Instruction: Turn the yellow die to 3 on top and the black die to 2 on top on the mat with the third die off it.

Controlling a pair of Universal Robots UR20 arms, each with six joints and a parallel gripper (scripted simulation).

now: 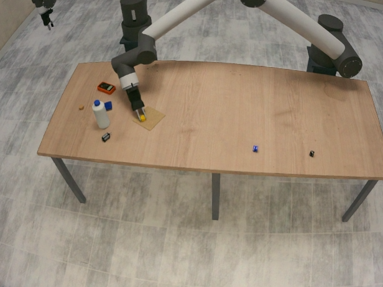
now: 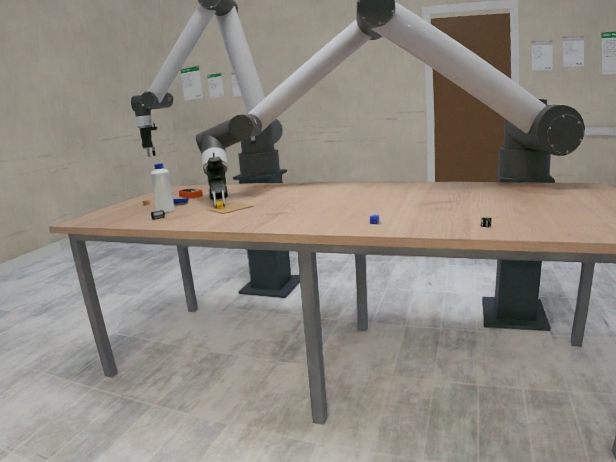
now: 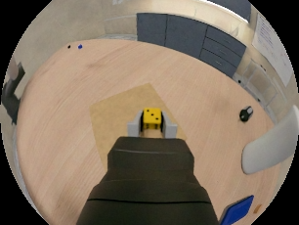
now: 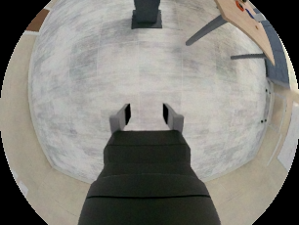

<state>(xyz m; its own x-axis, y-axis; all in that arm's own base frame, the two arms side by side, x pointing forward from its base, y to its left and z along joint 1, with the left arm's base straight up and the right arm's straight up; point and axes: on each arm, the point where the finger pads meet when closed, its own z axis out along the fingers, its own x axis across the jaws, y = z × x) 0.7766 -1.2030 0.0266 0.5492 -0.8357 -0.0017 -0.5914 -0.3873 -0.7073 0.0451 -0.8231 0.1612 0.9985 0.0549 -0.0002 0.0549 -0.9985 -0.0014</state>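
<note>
Gripping the yellow die (image 1: 142, 118) (image 2: 220, 205) (image 3: 152, 116) between the half-open fingers of the left gripper (image 1: 141, 116) (image 2: 219, 204) (image 3: 151, 116), at the nine o'clock side of the tan mat (image 1: 153, 118) (image 2: 237, 207) (image 3: 116, 117), and showing three pips to the wrist camera. Seen from the top, leaving the blue die (image 1: 255, 148) (image 2: 374, 219) (image 3: 80, 47) and, farther out, the black die (image 1: 311, 153) (image 2: 486, 221) (image 3: 68, 47) off the mat, between three and four o'clock from it. Holding nothing in the wide-open right gripper (image 1: 50, 27) (image 2: 150, 152) (image 4: 147, 114), hanging beyond the table (image 1: 211, 124) (image 2: 340, 215) (image 3: 59, 108) (image 4: 249, 26) toward ten o'clock.
</note>
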